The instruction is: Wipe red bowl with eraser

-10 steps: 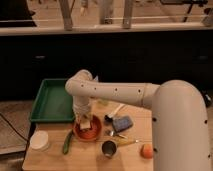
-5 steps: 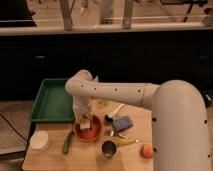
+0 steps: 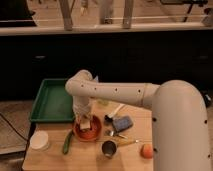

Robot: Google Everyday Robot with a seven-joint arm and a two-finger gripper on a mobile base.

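The red bowl [image 3: 88, 131] sits on the wooden table, left of centre. My gripper [image 3: 84, 120] reaches down from the white arm to above the bowl. The whitish-tan eraser [image 3: 85, 123] is at the gripper's tip, above the bowl, clear of its inner surface. The gripper's lower end hides part of the bowl's inside.
A green tray [image 3: 52, 102] stands at the back left. A white round cup [image 3: 39, 140] and a green vegetable [image 3: 67, 142] lie at the front left. A blue pad [image 3: 122, 123], a dark metal cup [image 3: 108, 148], a utensil [image 3: 126, 142] and an orange fruit [image 3: 146, 150] lie to the right.
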